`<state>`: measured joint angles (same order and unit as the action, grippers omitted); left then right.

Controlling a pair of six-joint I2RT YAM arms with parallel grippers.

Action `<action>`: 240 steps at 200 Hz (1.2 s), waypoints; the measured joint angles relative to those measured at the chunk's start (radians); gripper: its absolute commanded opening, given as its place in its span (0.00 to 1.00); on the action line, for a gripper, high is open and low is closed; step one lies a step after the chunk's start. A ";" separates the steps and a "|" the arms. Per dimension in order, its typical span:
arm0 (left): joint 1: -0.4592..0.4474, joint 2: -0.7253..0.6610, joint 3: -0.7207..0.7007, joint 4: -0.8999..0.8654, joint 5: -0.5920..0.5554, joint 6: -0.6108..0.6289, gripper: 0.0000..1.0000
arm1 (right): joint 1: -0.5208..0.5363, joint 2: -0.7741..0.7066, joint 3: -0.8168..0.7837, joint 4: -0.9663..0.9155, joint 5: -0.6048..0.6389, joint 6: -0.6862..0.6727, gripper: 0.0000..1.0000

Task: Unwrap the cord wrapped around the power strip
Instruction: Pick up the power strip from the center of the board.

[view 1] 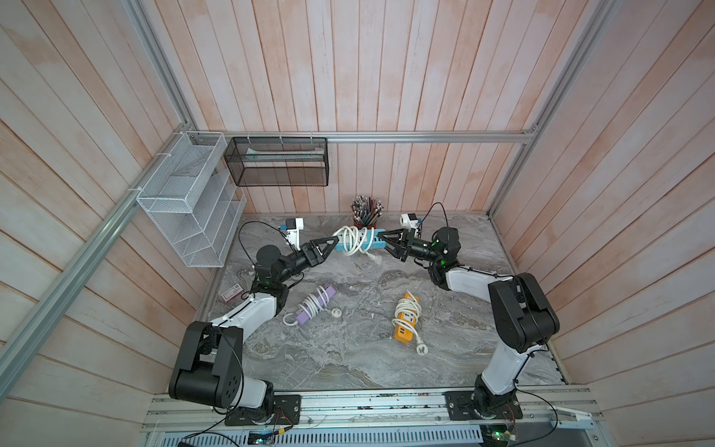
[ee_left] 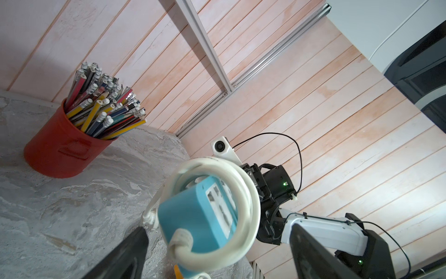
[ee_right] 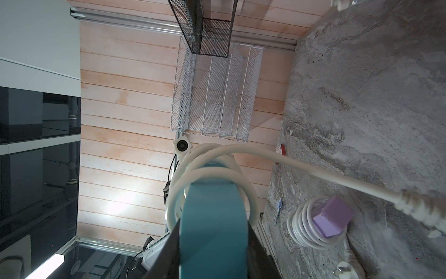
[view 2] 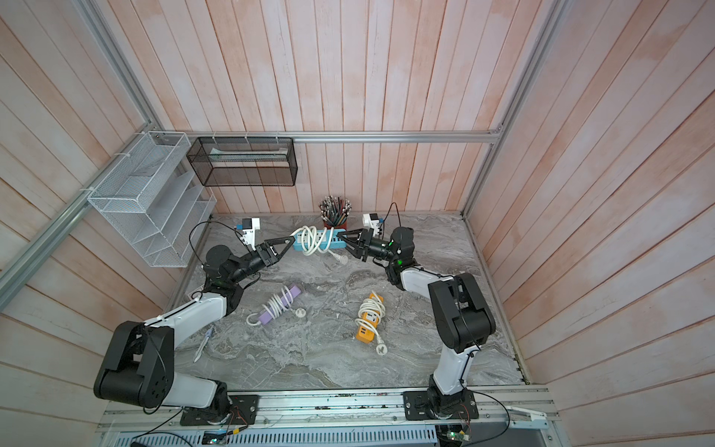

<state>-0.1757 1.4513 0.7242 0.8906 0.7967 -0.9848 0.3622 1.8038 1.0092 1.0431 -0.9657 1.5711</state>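
Gripper at left (view 1: 334,242): reaches in from 8 o'clock of the table (view 1: 348,360). Its fingers are spread wide, one on each side of the strip's free end, and appear to touch neither strip nor cord. Risk: closing where it stands would clamp strip and coil together, pinning the turns it should free.
Cord (ee_left: 249,207): white, in several slack turns around the middle of the strip, with one turn standing well off the body. Risk: a sideways pull on a single turn could tighten the others or bunch the whole coil toward one end.
Power strip (ee_left: 190,217): blue, lifted off the table near 12 o'clock, roughly level and carried by one end only. Risk: any tug on the cord levers against that single hold, so the strip could twist, slip out and drop.
Pencil cup (view 1: 365,221): red and packed full, at 12 o'clock just behind the strip. Risk: a swinging loop or strip end could tip it.
Plug (view 1: 376,258): the cord's free end, hanging at 5 o'clock of the coil. Whether it rests on the stone I cannot tell. Risk: it has to travel round the strip with every turn and could catch on a finger or the coil.
Gripper at right (view 1: 387,240): comes in from 4 o'clock, pinching the strip's right end. Risk: the hold sits close to the tip — little margin if the strip is pulled lengthwise toward 9 o'clock.
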 measured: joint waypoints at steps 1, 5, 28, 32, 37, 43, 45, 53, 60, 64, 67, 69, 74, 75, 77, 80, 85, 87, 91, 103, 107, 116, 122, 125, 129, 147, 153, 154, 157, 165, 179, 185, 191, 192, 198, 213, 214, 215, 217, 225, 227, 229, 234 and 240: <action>-0.001 0.000 0.000 0.002 -0.001 0.000 0.90 | 0.000 0.000 0.000 0.000 0.000 0.000 0.00; -0.003 0.001 0.000 0.006 -0.003 -0.006 0.88 | 0.001 0.000 0.000 0.000 0.000 0.000 0.00; -0.010 0.009 0.000 0.024 -0.018 -0.018 0.78 | 0.004 0.000 0.002 0.002 0.002 0.001 0.00; -0.010 0.012 0.000 0.026 -0.019 -0.023 0.78 | 0.004 0.000 0.005 0.001 0.003 0.000 0.00; -0.010 0.014 0.000 0.030 -0.019 -0.025 0.77 | 0.004 0.000 0.008 0.001 0.004 0.000 0.00; -0.011 0.018 0.000 0.032 -0.019 -0.026 0.77 | 0.005 0.000 0.011 0.000 0.005 0.000 0.00; -0.011 0.019 0.000 0.032 -0.020 -0.029 0.76 | 0.005 0.000 0.012 0.000 0.006 0.001 0.00; -0.014 0.021 0.000 0.034 -0.020 -0.030 0.75 | 0.006 0.000 0.017 0.001 0.007 0.001 0.00; -0.016 0.023 0.000 0.038 -0.020 -0.032 0.75 | 0.007 0.000 0.021 0.001 0.007 0.001 0.00; -0.016 0.024 0.000 0.040 -0.019 -0.031 0.75 | 0.008 0.000 0.023 0.001 0.008 0.000 0.00; -0.016 0.024 0.000 0.041 -0.020 -0.032 0.75 | 0.009 0.000 0.024 0.001 0.007 0.001 0.00; -0.017 0.025 0.000 0.042 -0.019 -0.032 0.75 | 0.010 0.000 0.025 0.001 0.008 0.000 0.00; -0.017 0.026 0.000 0.043 -0.019 -0.033 0.75 | 0.011 0.000 0.027 0.000 0.007 0.000 0.00; -0.017 0.026 0.000 0.043 -0.019 -0.033 0.75 | 0.011 0.000 0.028 0.001 0.007 0.000 0.00; -0.017 0.026 0.000 0.044 -0.019 -0.033 0.75 | 0.011 0.000 0.028 0.000 0.007 0.000 0.00; -0.017 0.026 0.000 0.045 -0.019 -0.033 0.75 | 0.013 0.000 0.029 0.000 0.007 0.000 0.00; -0.017 0.027 0.000 0.045 -0.019 -0.034 0.75 | 0.014 0.000 0.031 0.000 0.007 0.000 0.00; -0.017 0.027 0.000 0.045 -0.019 -0.034 0.75 | 0.014 0.000 0.031 0.000 0.007 0.000 0.00; -0.017 0.028 0.000 0.045 -0.019 -0.034 0.75 | 0.015 0.000 0.032 -0.001 0.007 0.000 0.00; -0.017 0.029 0.000 0.045 -0.020 -0.034 0.72 | 0.018 0.000 0.035 -0.003 0.007 0.000 0.00; -0.017 0.029 0.000 0.045 -0.020 -0.036 0.70 | 0.019 0.000 0.035 -0.004 0.007 -0.001 0.00; -0.017 0.029 0.000 0.046 -0.020 -0.038 0.69 | 0.021 0.000 0.035 -0.004 0.007 -0.001 0.00; -0.017 0.030 0.000 0.047 -0.020 -0.039 0.69 | 0.022 0.000 0.035 -0.004 0.007 -0.001 0.00; -0.017 0.030 0.000 0.047 -0.020 -0.042 0.69 | 0.023 0.000 0.035 -0.004 0.007 -0.001 0.00; -0.017 0.031 0.000 0.048 -0.020 -0.041 0.69 | 0.023 0.000 0.035 -0.004 0.007 -0.001 0.00; -0.017 0.037 0.000 0.050 -0.020 -0.042 0.68 | 0.024 0.000 0.037 -0.006 0.008 -0.004 0.00; -0.017 0.039 0.000 0.053 -0.020 -0.045 0.68 | 0.025 0.000 0.039 -0.011 0.008 -0.006 0.00; -0.017 0.039 0.000 0.053 -0.020 -0.045 0.68 | 0.025 0.000 0.039 -0.012 0.008 -0.006 0.00; -0.017 0.040 0.000 0.053 -0.020 -0.045 0.68 | 0.025 0.000 0.039 -0.013 0.009 -0.008 0.00; -0.017 0.042 0.000 0.054 -0.020 -0.048 0.66 | 0.026 0.000 0.039 -0.018 0.011 -0.010 0.00; -0.017 0.045 0.000 0.060 -0.021 -0.054 0.64 | 0.028 0.000 0.039 -0.025 0.015 -0.015 0.00; -0.017 0.046 0.000 0.061 -0.022 -0.056 0.63 | 0.029 0.000 0.039 -0.027 0.018 -0.016 0.00; -0.017 0.046 0.000 0.063 -0.023 -0.056 0.62 | 0.031 0.000 0.039 -0.027 0.021 -0.019 0.00; -0.017 0.046 0.000 0.064 -0.024 -0.057 0.62 | 0.031 0.000 0.039 -0.027 0.021 -0.019 0.00; -0.017 0.046 0.000 0.067 -0.025 -0.057 0.61 | 0.032 0.000 0.039 -0.027 0.023 -0.020 0.00; -0.017 0.045 0.000 0.071 -0.029 -0.059 0.60 | 0.035 0.000 0.039 -0.027 0.027 -0.023 0.00; -0.017 0.045 0.000 0.071 -0.029 -0.059 0.60 | 0.035 0.000 0.039 -0.027 0.027 -0.023 0.00; -0.017 0.045 0.000 0.071 -0.030 -0.059 0.61 | 0.035 0.000 0.039 -0.027 0.027 -0.023 0.00; -0.017 0.045 0.000 0.071 -0.030 -0.059 0.61 | 0.035 0.000 0.039 -0.027 0.028 -0.023 0.00; -0.017 0.045 0.000 0.072 -0.035 -0.059 0.64 | 0.035 0.000 0.039 -0.027 0.031 -0.023 0.00; -0.017 0.045 0.000 0.072 -0.037 -0.060 0.65 | 0.035 0.000 0.039 -0.027 0.031 -0.023 0.00; -0.017 0.045 0.000 0.071 -0.039 -0.060 0.65 | 0.035 0.000 0.039 -0.027 0.031 -0.023 0.00; -0.017 0.045 0.000 0.072 -0.045 -0.059 0.67 | 0.036 0.000 0.039 -0.027 0.031 -0.023 0.00; -0.017 0.044 0.000 0.074 -0.049 -0.057 0.69 | 0.037 0.000 0.039 -0.027 0.030 -0.023 0.00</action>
<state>-0.1928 1.4956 0.7242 0.9646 0.7475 -1.0420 0.3988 1.8038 1.0485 1.0164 -0.9360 1.5478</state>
